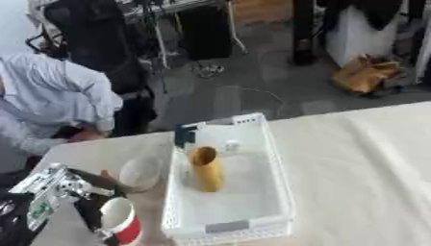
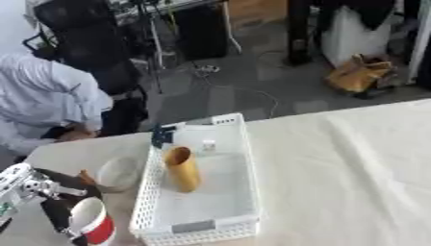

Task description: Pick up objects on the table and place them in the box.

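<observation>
Left hand: the black-and-silver left hand [image 1: 88, 202] comes in at the table's near left corner, its dark fingers open just beside a red-and-white cup, which stands on the table with the mouth facing up.
Right hand: it shows in neither view.
Beside the hand: a pale, round bowl-like container [image 1: 140, 173] sits on the table just beyond the cup, between the hand and the basket's left wall; whether the fingers touch it I cannot tell.
Box: a white plastic lattice basket [image 1: 279, 192] lies lengthwise near the table's left edge, its short labelled end toward the near edge.
In the box: a tan cardboard-coloured cylinder [image 1: 207, 168] stands slightly tilted near the middle; a small dark blue object [image 1: 184, 135] sits at the far left corner, and a small whitish object [image 1: 232, 144] lies by the far wall.
View difference: the right eye view shows the cup's red side more fully; the left eye view shows more of the silver wrist.
Surface: a table covered in a cream cloth [image 2: 353, 168].
Room: grey floor beyond the far edge, with a brown paper bag [image 2: 358, 72] and a black office chair [image 2: 80, 33].
</observation>
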Controlling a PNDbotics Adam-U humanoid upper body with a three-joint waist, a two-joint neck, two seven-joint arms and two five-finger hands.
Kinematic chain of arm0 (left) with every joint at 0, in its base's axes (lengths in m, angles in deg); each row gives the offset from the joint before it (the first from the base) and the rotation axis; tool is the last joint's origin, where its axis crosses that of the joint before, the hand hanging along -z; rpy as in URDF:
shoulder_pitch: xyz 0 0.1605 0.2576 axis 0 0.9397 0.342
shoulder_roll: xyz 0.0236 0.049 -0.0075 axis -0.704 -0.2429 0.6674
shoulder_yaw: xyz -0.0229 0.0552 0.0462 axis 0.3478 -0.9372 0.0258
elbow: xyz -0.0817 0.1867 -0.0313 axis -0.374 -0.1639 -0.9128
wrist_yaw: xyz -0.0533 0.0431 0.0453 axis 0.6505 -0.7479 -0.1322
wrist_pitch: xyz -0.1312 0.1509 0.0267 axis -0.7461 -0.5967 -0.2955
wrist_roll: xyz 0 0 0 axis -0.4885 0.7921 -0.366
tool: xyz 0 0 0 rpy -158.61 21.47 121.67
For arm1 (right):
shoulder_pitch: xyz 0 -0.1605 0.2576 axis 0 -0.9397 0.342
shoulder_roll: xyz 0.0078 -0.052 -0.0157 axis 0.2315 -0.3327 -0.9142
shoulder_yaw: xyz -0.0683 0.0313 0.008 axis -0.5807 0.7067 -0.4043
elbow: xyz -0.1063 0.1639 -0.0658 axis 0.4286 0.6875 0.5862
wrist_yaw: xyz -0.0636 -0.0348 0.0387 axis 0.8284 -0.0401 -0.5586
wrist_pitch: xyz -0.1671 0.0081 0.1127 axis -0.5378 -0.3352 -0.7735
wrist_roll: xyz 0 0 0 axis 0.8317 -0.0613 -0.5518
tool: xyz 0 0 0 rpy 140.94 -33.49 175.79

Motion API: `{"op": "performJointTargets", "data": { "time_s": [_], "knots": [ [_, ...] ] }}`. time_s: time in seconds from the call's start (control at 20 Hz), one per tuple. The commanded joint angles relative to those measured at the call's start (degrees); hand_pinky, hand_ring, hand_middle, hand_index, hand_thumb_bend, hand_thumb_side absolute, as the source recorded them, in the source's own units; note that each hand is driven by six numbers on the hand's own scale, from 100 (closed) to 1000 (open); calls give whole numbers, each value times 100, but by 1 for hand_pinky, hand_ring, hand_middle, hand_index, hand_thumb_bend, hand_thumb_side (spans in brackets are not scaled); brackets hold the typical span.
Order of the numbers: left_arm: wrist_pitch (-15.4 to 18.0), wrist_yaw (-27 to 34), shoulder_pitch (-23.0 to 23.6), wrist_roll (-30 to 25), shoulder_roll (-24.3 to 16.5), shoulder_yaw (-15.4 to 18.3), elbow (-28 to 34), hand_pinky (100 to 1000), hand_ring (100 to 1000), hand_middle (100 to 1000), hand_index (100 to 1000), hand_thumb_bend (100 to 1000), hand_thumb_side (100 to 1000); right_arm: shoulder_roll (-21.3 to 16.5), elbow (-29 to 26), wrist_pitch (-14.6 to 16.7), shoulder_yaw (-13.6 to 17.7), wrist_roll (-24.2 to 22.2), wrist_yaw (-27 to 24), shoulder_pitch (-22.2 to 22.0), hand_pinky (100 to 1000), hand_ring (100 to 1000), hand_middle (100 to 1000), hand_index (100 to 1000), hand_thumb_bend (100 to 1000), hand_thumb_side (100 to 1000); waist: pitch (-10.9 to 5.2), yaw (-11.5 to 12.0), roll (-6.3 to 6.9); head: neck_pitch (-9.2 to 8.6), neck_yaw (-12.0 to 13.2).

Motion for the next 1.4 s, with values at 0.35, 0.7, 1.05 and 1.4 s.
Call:
{"op": "performJointTargets", "data": {
  "time_s": [0.35, 0.7, 1.05, 1.4],
  "knots": [
    [5, 438, -92, -296, -107, -3, -10, 1000, 1000, 1000, 1000, 895, 769, -85, -99, 62, -26, 134, -26, 57, 616, 605, 450, 477, 100, 751, -107, 4, -54, -59, -4],
    [25, 153, -112, -296, -85, -59, -187, 1000, 1000, 1000, 1000, 930, 744, -97, -99, 51, -25, 168, -41, 69, 615, 604, 450, 477, 100, 747, -114, -3, -39, -77, 1],
    [248, -215, -102, -296, -18, -43, -296, 827, 899, 1000, 1000, 884, 718, -93, -99, 54, -21, 190, -47, 60, 616, 605, 449, 477, 100, 746, -111, -4, -53, -54, -1],
    [219, 98, -71, -296, 34, 37, -78, 509, 595, 733, 890, 754, 718, -84, -99, 37, -25, 178, -69, 52, 617, 606, 449, 476, 100, 738, -114, 2, -68, -71, -8]
  ]
}}
